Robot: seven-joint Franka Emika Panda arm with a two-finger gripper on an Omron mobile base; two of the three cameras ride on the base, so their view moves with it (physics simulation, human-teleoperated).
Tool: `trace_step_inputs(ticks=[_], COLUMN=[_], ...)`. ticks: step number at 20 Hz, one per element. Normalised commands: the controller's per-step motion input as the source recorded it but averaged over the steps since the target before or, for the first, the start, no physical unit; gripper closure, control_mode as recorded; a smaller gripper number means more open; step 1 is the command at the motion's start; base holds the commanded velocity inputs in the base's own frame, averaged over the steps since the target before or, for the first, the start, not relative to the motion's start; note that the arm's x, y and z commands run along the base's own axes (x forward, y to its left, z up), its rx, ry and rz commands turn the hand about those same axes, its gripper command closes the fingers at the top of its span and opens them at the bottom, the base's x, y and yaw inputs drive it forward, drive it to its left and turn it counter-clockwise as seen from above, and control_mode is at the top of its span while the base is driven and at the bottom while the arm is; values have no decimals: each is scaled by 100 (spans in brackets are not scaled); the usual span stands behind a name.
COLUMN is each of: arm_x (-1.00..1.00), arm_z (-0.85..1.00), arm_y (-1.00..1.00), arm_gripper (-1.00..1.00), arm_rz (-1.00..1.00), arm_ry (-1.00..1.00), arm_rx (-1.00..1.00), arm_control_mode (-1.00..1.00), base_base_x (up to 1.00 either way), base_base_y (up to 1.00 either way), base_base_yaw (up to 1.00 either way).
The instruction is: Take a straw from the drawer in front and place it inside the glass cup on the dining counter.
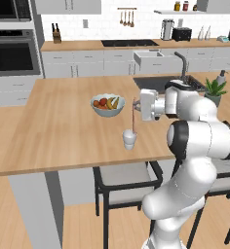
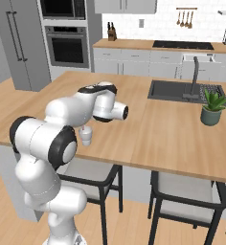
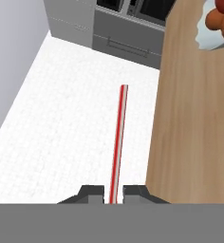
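Red-pink straw, light-wood dining counter, whitish clear glass cup

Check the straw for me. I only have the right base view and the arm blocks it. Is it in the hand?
Observer: Yes. In the hand view the straw is pinched between the fingertips of the hand.
Operator: Where is it relative to the glass cup?
Observer: In the left base view it hangs upright over the glass cup, with its lower end at the rim. I can't tell if it is inside.
Operator: Anything close by?
Observer: The fruit bowl stands beyond the cup, apart from it.
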Motion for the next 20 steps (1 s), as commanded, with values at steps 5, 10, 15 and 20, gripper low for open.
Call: trace_step_inputs(ticks=[5,10,15,20], arm_x=[17,10,18,23], arm_z=[-19,-19,-22,-21], arm_y=[0,0,0,0], arm_gripper=[100,100,100,100], arm_rz=[0,0,0,0], arm_ry=[0,0,0,0], arm_rx=[0,0,0,0], arm_control_mode=[-100,-100,-100,-100], base_base_x=[0,0,0,0], base_base_y=[0,0,0,0], base_base_yaw=[0,0,0,0])
